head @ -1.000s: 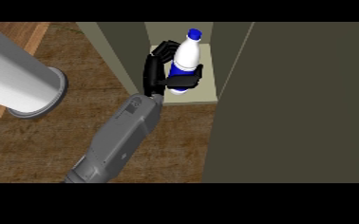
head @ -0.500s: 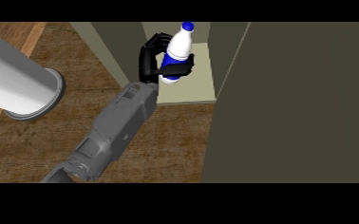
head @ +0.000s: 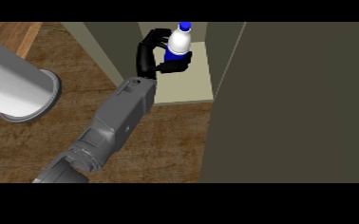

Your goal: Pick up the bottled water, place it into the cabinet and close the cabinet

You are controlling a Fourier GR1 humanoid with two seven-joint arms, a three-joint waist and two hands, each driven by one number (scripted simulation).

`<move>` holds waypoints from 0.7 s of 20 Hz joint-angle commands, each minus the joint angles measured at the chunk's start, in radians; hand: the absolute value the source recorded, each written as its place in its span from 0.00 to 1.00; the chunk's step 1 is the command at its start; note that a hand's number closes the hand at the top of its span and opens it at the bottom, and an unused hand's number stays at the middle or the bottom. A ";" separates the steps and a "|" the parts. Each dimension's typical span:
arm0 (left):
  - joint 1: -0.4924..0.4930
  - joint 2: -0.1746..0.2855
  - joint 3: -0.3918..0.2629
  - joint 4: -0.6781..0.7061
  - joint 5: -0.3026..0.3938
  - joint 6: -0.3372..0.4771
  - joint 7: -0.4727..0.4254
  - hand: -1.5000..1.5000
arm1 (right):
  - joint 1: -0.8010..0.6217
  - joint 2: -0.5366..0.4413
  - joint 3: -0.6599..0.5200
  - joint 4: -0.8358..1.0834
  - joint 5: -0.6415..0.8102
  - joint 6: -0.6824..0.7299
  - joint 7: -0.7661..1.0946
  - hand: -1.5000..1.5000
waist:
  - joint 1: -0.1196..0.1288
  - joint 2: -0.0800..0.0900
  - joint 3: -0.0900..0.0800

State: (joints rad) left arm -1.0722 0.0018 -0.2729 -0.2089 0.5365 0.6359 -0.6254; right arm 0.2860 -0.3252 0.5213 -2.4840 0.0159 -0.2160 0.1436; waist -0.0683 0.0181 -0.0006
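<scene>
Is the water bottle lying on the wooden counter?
No, the left hand holds the bottled water upright, its fingers curled round it, over the pale floor of the open cabinet.

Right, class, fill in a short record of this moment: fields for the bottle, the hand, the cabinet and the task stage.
bottle: white plastic water bottle with blue cap and label, roughly upright, inside the cabinet opening
left hand: curled round the bottle
right hand: not in view
cabinet: pale shelf below the bottle; dark door open at the right
contact with shelf: cannot tell
stage: bottle not yet released, door not yet closed
</scene>
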 commanded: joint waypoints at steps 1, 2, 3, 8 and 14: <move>-0.084 0.001 0.006 0.070 -0.023 -0.005 0.043 0.00 | -0.002 0.009 -0.006 -0.057 -0.024 -0.002 0.042 0.00 | 0.010 0.000 0.000; -0.052 -0.002 0.010 0.058 -0.005 0.029 0.001 0.00 | 0.021 -0.007 0.022 -0.085 -0.007 0.016 0.006 0.00 | -0.020 0.004 0.000; -0.070 -0.002 0.024 0.078 -0.011 -0.013 0.007 0.00 | -0.018 0.006 -0.013 -0.062 -0.016 0.004 0.033 0.00 | 0.003 0.004 -0.001; -0.067 -0.001 0.047 0.096 -0.002 -0.038 -0.014 0.00 | 0.037 -0.025 -0.035 -0.104 -0.050 0.029 0.021 0.00 | -0.005 0.003 0.000; -0.030 -0.001 0.078 0.077 0.028 -0.077 -0.079 0.00 | 0.033 -0.011 0.015 -0.048 -0.024 0.045 -0.032 0.00 | -0.024 0.008 -0.001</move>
State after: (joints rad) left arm -1.1228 0.0057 -0.2107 -0.1254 0.5489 0.5738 -0.6710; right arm 0.3009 -0.3257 0.5134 -2.4811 0.0038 -0.1908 0.1058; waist -0.0803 0.0243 -0.0012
